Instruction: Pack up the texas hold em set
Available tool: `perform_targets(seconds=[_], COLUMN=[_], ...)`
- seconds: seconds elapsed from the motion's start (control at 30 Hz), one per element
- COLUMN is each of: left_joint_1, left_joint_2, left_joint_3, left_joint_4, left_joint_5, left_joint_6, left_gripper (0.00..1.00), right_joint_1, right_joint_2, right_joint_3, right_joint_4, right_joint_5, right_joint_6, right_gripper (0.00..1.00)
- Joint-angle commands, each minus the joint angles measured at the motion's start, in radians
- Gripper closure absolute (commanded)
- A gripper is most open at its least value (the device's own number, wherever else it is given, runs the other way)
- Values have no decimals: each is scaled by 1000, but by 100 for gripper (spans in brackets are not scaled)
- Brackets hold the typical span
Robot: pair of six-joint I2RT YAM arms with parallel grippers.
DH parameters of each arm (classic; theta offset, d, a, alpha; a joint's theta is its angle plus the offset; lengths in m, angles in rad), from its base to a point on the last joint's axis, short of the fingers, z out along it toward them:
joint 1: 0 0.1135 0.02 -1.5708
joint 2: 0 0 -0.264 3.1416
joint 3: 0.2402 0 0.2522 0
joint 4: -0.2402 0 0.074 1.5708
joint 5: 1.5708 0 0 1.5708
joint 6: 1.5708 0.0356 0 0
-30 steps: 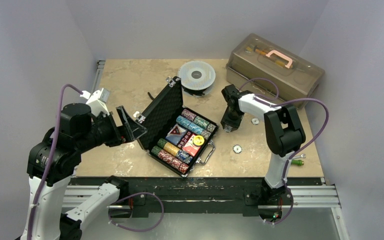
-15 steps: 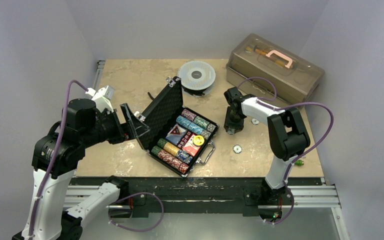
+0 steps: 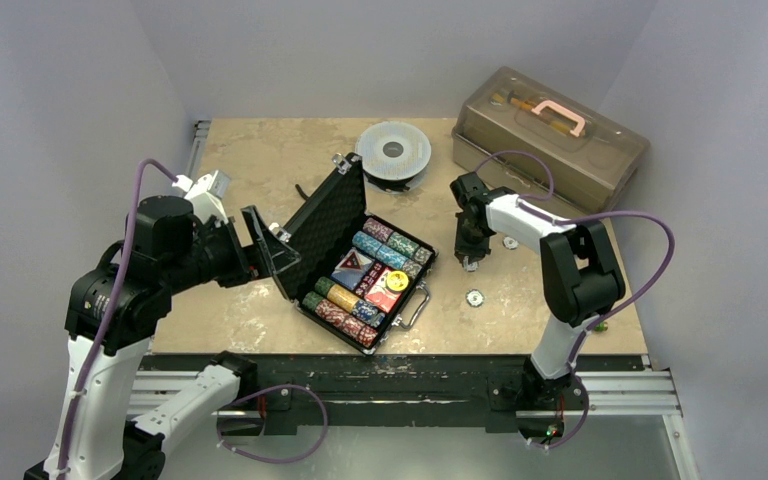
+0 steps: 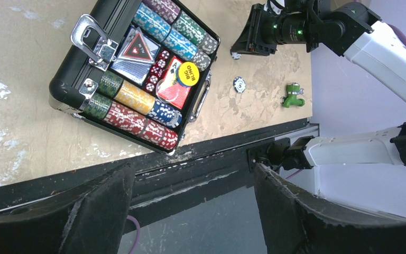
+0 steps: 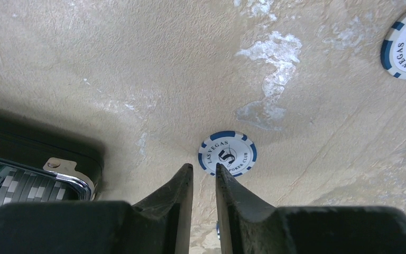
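Observation:
The black case [image 3: 312, 232] lies open mid-table, its foam lid raised at the left. It holds rows of poker chips [image 3: 385, 245], card decks and a yellow disc [image 4: 188, 73]. My left gripper [image 3: 265, 250] is open, high above the table, clear of the lid. In its wrist view the fingers [image 4: 100, 206] stand wide apart with nothing between them. My right gripper [image 3: 470, 262] points down at the table just right of the case, nearly shut and holding nothing. A loose white-and-blue chip [image 5: 227, 153] lies flat just past its fingertips [image 5: 226, 177]. Other loose chips [image 3: 475, 297] [image 3: 510, 242] lie nearby.
A translucent brown toolbox with a pink handle [image 3: 550, 135] stands at the back right. A round grey spool [image 3: 392, 152] sits behind the case. A small green fitting [image 4: 292, 96] lies near the table's front right edge. The black rail [image 3: 400, 365] runs along the near edge.
My right gripper has shifted slightly right, and its fingers have nearly closed. My left gripper has barely moved.

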Motion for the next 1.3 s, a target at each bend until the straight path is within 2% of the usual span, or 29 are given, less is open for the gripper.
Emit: perform_targets(seconds=[0.0, 0.1, 0.23, 0.73, 1.07, 1.27], left_joint_1=[-7, -7, -7, -7, -7, -6], left_joint_2=[17, 22, 20, 10, 13, 4], left_joint_3=[5, 10, 9, 10, 5, 9], left_joint_4=[51, 52, 49, 35, 43, 34], left_joint_5=[21, 23, 21, 7, 16, 5], left_joint_6=[6, 11, 15, 16, 14, 17], left_gripper=[20, 20, 20, 20, 20, 20], right_joint_1=[-4, -6, -36, -56, -55, -56], right_joint_2=[-45, -46, -21, 14, 14, 36], right_joint_3=[-5, -4, -3, -46, -57, -40], right_joint_4=[-21, -21, -10, 42, 71, 61], right_joint_5=[-2, 22, -11, -66, -34, -34], right_joint_6=[-8, 1, 1, -8, 6, -9], right_gripper=[76, 57, 50, 50, 52, 57])
